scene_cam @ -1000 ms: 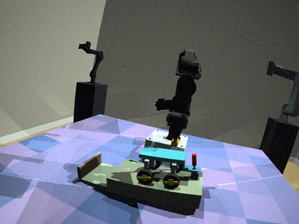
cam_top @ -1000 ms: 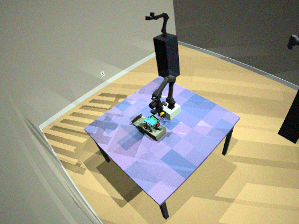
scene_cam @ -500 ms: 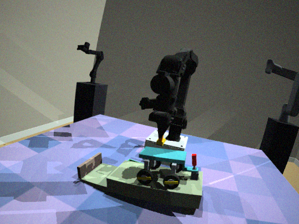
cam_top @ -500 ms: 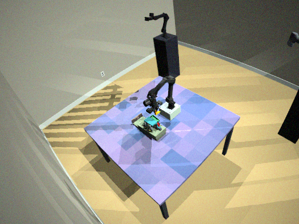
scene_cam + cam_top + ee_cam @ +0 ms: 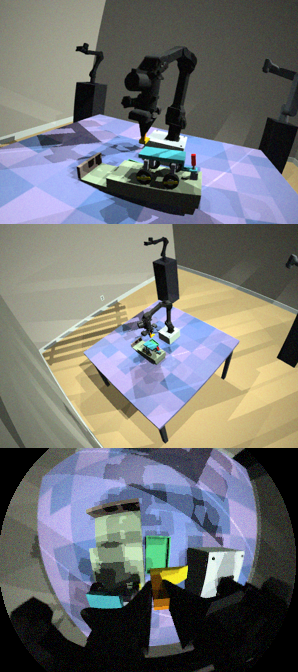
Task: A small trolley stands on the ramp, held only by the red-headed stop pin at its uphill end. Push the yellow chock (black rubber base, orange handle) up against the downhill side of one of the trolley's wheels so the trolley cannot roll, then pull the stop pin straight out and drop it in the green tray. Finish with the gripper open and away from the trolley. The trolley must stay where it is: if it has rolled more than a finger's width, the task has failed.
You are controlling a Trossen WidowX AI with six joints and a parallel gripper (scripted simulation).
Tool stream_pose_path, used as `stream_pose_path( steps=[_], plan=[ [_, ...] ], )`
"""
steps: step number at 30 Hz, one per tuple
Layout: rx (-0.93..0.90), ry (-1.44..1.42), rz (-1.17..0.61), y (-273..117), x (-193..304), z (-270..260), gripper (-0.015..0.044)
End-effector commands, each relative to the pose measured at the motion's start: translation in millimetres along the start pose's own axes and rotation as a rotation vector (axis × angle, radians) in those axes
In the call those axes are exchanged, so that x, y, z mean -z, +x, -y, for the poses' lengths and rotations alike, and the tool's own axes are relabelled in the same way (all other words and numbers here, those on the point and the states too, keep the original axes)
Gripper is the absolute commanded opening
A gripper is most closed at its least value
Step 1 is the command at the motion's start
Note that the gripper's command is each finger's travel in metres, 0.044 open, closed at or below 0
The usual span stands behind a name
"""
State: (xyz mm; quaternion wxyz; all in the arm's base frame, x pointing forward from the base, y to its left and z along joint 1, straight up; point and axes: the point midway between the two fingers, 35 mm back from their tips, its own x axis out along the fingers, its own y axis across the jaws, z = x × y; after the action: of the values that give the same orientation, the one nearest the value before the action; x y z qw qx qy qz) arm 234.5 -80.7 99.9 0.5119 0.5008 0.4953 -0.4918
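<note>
My gripper (image 5: 150, 333) (image 5: 145, 134) (image 5: 156, 583) is shut on the orange handle of the yellow chock (image 5: 152, 335) (image 5: 144, 140) (image 5: 176, 574). It holds the chock in the air, beyond the trolley as seen in the exterior view. The chock's black base cannot be made out. The teal-topped trolley (image 5: 150, 345) (image 5: 162, 154) (image 5: 104, 600) stands on the grey-green ramp (image 5: 160, 359) (image 5: 155, 195) (image 5: 116, 534). The red-headed stop pin (image 5: 158, 348) (image 5: 193, 159) stands upright at the uphill end. The green tray (image 5: 157, 554) lies beside the ramp; the exterior view mostly hides it.
A brown end board (image 5: 136, 341) (image 5: 90, 165) (image 5: 114, 508) stands across the ramp's low end. The arm's white base box (image 5: 170, 336) (image 5: 166, 140) (image 5: 220, 568) is behind the ramp, to the right of the tray in the wrist view. Other arms stand on dark pedestals off the table.
</note>
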Motion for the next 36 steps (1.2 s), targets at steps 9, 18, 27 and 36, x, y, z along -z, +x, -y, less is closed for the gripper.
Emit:
stream_pose_path(
  steps=[9,18,27,36],
  plan=[
    [0.000,0.020,0.009,3,-41,-11,0.0000],
    [0.011,0.330,-0.011,3,-43,-11,0.0000],
    [0.026,0.658,-0.030,3,-44,-11,0.0000],
    [0.042,0.985,-0.049,3,-46,-11,0.0000]
  ],
)
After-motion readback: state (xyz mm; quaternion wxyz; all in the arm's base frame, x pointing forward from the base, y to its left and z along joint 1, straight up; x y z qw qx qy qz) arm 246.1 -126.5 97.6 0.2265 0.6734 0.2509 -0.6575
